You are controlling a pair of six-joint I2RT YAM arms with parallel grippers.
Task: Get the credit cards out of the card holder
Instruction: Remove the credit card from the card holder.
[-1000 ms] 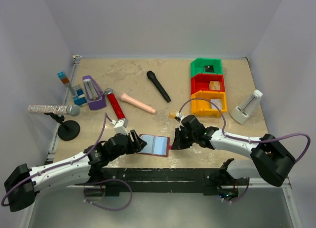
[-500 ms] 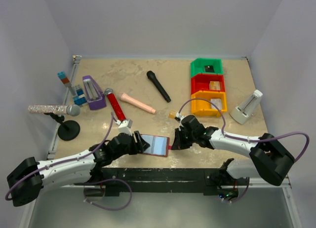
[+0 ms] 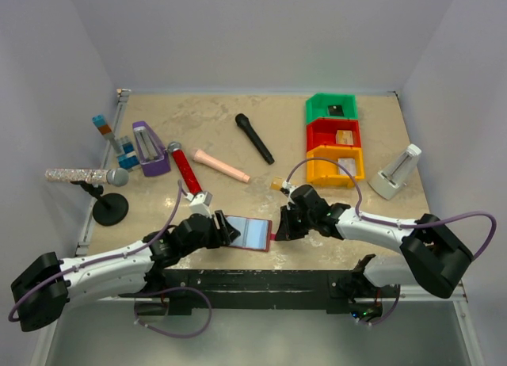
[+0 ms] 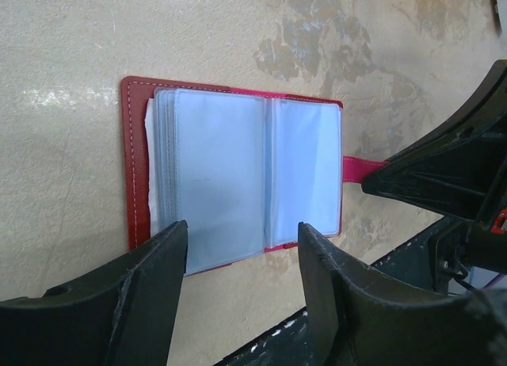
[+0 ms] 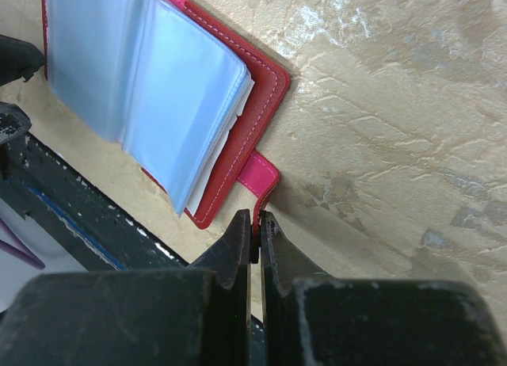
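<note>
The dark red card holder lies open near the table's front edge, its pale blue sleeves facing up. My left gripper is open at the holder's left end, and its fingers straddle the near edge of the sleeves without gripping. My right gripper is shut on the holder's small red tab, which is pinched between the fingertips. A small black card lies in the green bin and a tan one in the red bin. I cannot tell whether the sleeves hold any credit cards.
Stacked green, red and yellow bins stand at the back right, beside a white stand. A red microphone, a black microphone, a pink cylinder, a purple object and a glitter microphone on its stand lie behind and to the left.
My left arm edged slightly right toward the holder, then held still. The right gripper and the holder have not moved.
</note>
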